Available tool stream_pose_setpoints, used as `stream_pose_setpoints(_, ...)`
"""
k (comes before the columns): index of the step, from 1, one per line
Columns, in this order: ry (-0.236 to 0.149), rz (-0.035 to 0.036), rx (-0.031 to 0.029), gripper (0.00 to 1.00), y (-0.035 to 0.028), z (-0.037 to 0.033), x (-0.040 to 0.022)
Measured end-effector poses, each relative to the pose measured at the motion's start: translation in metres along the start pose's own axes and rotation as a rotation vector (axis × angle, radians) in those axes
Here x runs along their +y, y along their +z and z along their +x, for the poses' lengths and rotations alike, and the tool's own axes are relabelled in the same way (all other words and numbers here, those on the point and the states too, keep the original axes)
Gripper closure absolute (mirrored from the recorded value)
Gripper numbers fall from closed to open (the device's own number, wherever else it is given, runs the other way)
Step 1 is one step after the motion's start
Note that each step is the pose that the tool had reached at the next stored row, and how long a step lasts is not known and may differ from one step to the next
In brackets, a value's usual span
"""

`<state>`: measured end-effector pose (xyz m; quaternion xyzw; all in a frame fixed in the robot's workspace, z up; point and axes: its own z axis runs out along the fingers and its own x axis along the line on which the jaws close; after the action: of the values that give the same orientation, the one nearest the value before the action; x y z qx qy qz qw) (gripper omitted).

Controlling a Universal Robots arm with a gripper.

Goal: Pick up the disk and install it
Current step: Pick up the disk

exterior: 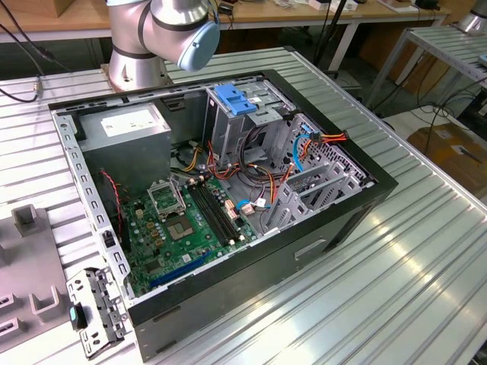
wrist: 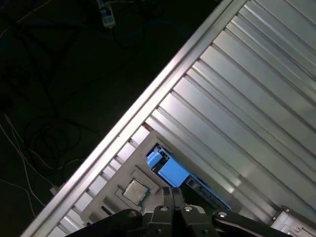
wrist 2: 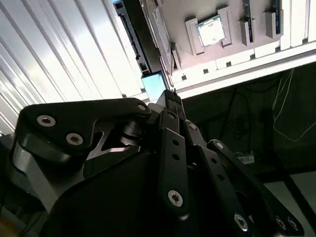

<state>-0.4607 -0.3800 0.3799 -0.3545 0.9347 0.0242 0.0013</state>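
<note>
**Exterior view.** Ribbed aluminium table point(exterior: 396, 251) carrying an open PC case point(exterior: 228, 304), laid on its side w/ the panel off. Inside:
- green motherboard point(exterior: 190, 220)
- grey power-supply box point(exterior: 129, 125) in the far corner
- metal drive cage point(exterior: 236, 129) w/ a blue handle point(exterior: 237, 99) on top
- loose coloured cables point(exterior: 251, 171) between cage and board

Arm base point(exterior: 137, 53) rises just behind the case. At the exterior view's left sits a grey fixture tray point(exterior: 30, 289). A perforated metal bracket point(exterior: 95, 312) lies just beside the case's near corner. Room: wood-topped benches point(exterior: 304, 15) behind, and a second ribbed table point(exterior: 449, 46) at the exterior view's right. A cardboard box point(exterior: 449, 144) and cords lie on the floor below it.

**Second wrist view.** Gripper point(wrist 2: 172, 96) w/ fingertips pressed together, nothing between them. Just past the tips is the disk point(wrist 2: 154, 85), seen edge-on near the table's rim. A CPU chip point(wrist 2: 212, 32) sits in a pale holder close by. Beyond the rim: dark floor w/ thin cords.

**First wrist view.** Gripper point(wrist: 172, 193), tips closed on nothing, hangs directly over the disk point(wrist: 174, 174). The disk's blue rail end is nearest the tips; whether they touch cannot be told. CPU chip point(wrist: 136, 190) lies just beside the disk. The table's ribs run diagonally to a bright rim. Past the rim is unlit floor w/ tangled cords and a power strip point(wrist: 106, 15).
</note>
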Motion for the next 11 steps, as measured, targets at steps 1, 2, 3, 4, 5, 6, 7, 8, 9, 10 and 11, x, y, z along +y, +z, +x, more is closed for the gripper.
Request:
stream_pose_setpoints(1, -0.018, -0.0004, 0.0008, 0.89, 0.0001, 0.0, 0.0)
stream_pose_setpoints(2, -0.039, -0.0008, 0.0017, 0.89, 0.0001, 0.0, 0.0)
stream_pose_setpoints(3, -0.059, -0.0012, 0.0026, 0.89, 0.0002, 0.0, 0.0)
stream_pose_setpoints(4, -0.081, -0.0017, 0.0037, 0.89, 0.0002, 0.0, 0.0)
stream_pose_setpoints(5, -0.098, -0.002, 0.0044, 0.89, 0.0002, 0.0, 0.0)
stream_pose_setpoints(6, -0.118, -0.0024, 0.0054, 0.89, 0.0002, 0.0, 0.0)
stream_pose_setpoints(7, -0.133, -0.0026, 0.0059, 0.89, 0.0002, -0.0001, 0.0)
stream_pose_setpoints(8, -0.156, -0.0031, 0.0071, 0.89, 0.0002, -0.0006, 0.0006)
stream_pose_setpoints(9, -0.17, -0.0034, 0.0076, 0.89, 0.0003, -0.0012, 0.0013)
stream_pose_setpoints(10, -0.178, -0.0035, 0.0078, 0.89, 0.0004, -0.0014, 0.0015)
stream_pose_setpoints(11, -0.183, -0.0036, 0.0081, 0.89, 0.0004, -0.0014, 0.0015)
